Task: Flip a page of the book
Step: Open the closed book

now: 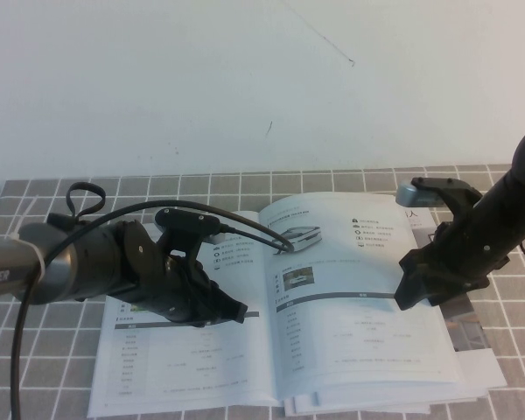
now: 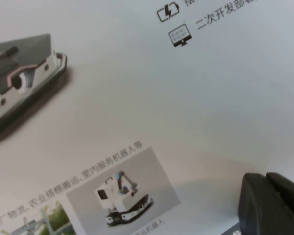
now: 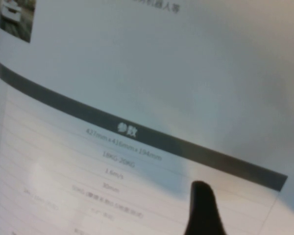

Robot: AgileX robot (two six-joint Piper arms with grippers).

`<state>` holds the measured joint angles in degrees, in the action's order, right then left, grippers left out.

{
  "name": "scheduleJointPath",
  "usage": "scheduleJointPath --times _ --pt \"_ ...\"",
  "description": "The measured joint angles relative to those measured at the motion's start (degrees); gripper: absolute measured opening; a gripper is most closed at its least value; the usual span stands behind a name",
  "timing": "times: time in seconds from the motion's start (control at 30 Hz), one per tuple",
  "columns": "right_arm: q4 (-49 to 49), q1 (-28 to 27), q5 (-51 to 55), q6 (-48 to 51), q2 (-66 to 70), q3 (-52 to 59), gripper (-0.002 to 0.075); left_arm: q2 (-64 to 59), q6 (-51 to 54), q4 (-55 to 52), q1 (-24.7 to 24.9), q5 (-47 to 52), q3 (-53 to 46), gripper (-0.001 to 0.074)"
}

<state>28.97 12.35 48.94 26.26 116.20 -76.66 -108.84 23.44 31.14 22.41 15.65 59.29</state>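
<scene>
While the book (image 1: 271, 332) lies open flat on the grey tiled table (image 1: 35, 385), its spine runs through the middle of the spread, near the table's front edge. On the right side of that spine sits the page (image 1: 359, 289), a white sheet printed with a low white flat vehicle (image 1: 299, 236) near the top, an icon list beside it, a small photo below, and a dark header bar (image 1: 332, 300) over a table of figures.

At the page's outer edge, level with the header bar, the right gripper (image 1: 411, 293) hovers just above the paper; one dark fingertip (image 3: 202, 208) shows over the sheet just below the bar, but I cannot tell how far its fingers are apart.

Left of the spine, the left gripper (image 1: 232, 311) hovers low over the opposite sheet, which shows a darker black-and-white vehicle (image 2: 24, 78) and a small picture of a wheeled robot with an arm (image 2: 121, 196). Its fingers (image 2: 272, 205) appear pressed together with nothing between them.

Under the book's right side, other printed sheets (image 1: 477, 350) stick out past its edge. Behind the table rises a plain white wall (image 1: 245, 79).
</scene>
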Motion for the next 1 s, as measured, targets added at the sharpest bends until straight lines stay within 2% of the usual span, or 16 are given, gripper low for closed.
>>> scheduleJointPath --times 0.37,0.7,0.9,1.0 --pt "1.2 0.0 -0.3 1.2 1.6 0.0 0.0429 0.0 0.0 0.0 0.0 0.0 0.0 -0.0004" --pt "8.5 0.0 -0.2 6.9 1.6 0.0 0.0429 0.0 0.0 0.0 0.0 -0.1 0.0 -0.0004" --pt "8.7 0.0 -0.2 7.5 1.6 0.0 0.0429 0.0 0.0 0.0 0.0 -0.2 0.0 -0.0004" --pt "5.6 0.0 0.0 6.1 1.6 -1.1 0.0429 0.0 0.0 0.0 0.0 -0.2 0.0 -0.0004"
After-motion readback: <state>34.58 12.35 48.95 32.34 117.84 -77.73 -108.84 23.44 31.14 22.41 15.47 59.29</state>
